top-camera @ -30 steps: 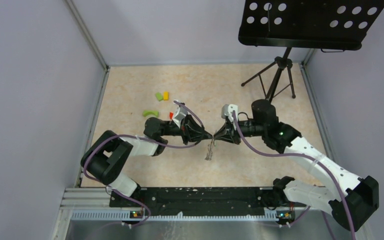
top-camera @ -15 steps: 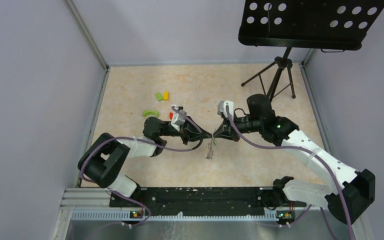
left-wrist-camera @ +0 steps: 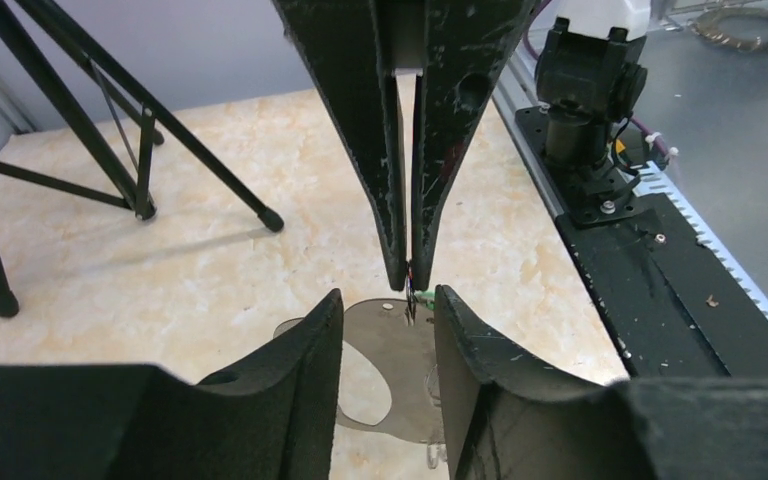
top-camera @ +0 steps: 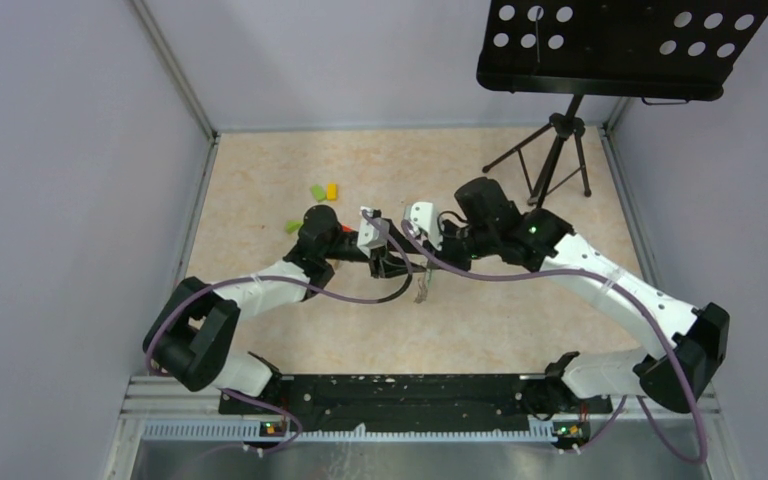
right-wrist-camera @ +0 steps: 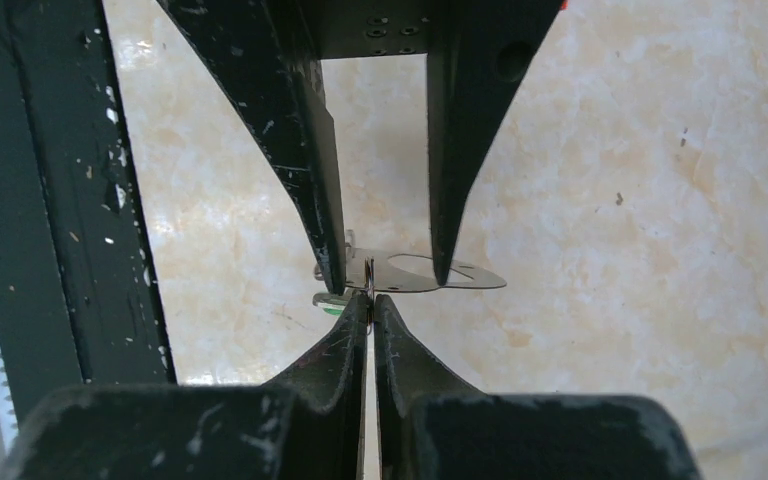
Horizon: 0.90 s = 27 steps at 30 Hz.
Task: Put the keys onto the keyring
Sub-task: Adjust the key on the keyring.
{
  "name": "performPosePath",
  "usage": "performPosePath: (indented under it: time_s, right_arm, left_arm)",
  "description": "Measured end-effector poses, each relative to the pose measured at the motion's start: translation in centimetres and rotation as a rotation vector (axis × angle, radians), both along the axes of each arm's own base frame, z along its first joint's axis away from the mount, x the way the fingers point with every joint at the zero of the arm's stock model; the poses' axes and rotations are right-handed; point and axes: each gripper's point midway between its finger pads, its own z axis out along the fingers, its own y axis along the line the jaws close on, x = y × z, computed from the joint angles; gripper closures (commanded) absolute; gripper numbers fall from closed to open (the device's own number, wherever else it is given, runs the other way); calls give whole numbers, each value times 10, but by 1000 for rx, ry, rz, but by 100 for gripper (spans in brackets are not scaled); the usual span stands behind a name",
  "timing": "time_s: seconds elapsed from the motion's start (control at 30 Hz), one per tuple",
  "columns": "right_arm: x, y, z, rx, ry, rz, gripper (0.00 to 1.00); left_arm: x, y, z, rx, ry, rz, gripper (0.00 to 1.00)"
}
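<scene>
1. Pinching tight, the right claw has its two fingers pressed together on the rim of the keyring, low in the middle of the right wrist view.
2. The left claw faces it tip to tip and is open to a middle width. Its fingers stand on both sides of the loop; whether they touch it, I cannot tell.
3. The keyring is a thin metal wire loop. It hangs in the air over the counter, at the centre of the top view.
4. The keys hang under the two claws, just below centre in the top view. A green tag shows just left of the right claw's tips. How many keys are already on the loop, I cannot tell.
5. My judgement on handling: the loop looks light and stiff, but thin and smooth, so it can turn or slip in a pinch. It is better to take it on the rim, away from the opening. A key is small, hard and slippery, so it is best taken by the broad head, leaving the hole free.
6. Farther out, small green and yellow blocks lie in the upper left part of the counter, and a black stand is at the upper right.
</scene>
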Motion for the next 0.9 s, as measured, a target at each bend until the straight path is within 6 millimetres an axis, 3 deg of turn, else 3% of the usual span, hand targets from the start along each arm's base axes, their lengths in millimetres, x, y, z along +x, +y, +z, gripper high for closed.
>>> performPosePath:
  time_s: [0.13, 0.43, 0.67, 0.9]
  right_arm:
    - [5, -1, 2, -55, -27, -12, 100]
    - [5, -8, -12, -174, -39, -14, 100]
    - [10, -10, -11, -224, -52, -19, 100]
    - [8, -10, -10, -252, -61, -11, 100]
  left_arm:
    - [2, 0, -8, 28, 10, 11, 69]
    - [2, 0, -8, 26, -1, 8, 60]
    - [0, 1, -6, 3, -19, 7, 72]
    - [3, -2, -8, -16, -13, 4, 73]
